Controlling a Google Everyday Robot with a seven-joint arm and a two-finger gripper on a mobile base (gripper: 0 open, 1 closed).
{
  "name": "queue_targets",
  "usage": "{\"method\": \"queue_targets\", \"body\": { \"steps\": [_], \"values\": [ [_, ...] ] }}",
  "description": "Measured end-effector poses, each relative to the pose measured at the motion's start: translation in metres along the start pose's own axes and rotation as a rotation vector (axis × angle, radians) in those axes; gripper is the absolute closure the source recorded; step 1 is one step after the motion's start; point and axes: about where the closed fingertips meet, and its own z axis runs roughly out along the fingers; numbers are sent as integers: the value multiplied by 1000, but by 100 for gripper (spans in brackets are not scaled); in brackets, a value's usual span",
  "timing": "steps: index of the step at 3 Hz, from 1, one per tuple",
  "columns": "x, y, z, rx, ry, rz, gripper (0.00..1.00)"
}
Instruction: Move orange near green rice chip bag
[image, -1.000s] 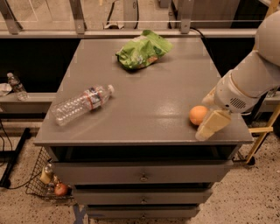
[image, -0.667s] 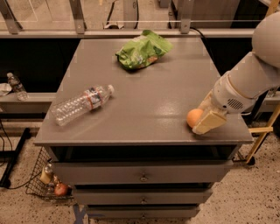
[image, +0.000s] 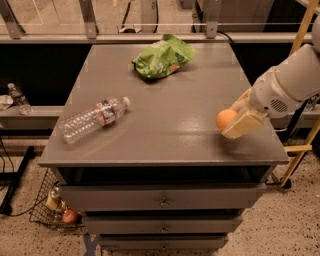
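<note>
Tool (image: 230, 121) gripping one orange (image: 225, 118), one green bag (image: 162, 57) lying on the table

Raised since a second ago: orange (image: 225, 119), earlier resting on the table (image: 165, 130) near its right front corner, now higher in view with a dark shadow beneath. Then only beside the front finger (image: 246, 125), now clasped between both. Lifted as well: gripper (image: 231, 120), now over the table's right edge, closed around the fruit.

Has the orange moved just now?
Yes. In the hand near the table's right edge, the orange has shifted slightly from the front edge toward the green bag.
</note>
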Motion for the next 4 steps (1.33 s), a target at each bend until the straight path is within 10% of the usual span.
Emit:
{"method": "queue_targets", "body": {
  "steps": [2,4],
  "values": [
    [-5,2,3,2,-14,0,100],
    [-21,-117,-1,145,-165,148,100]
  ]
}}
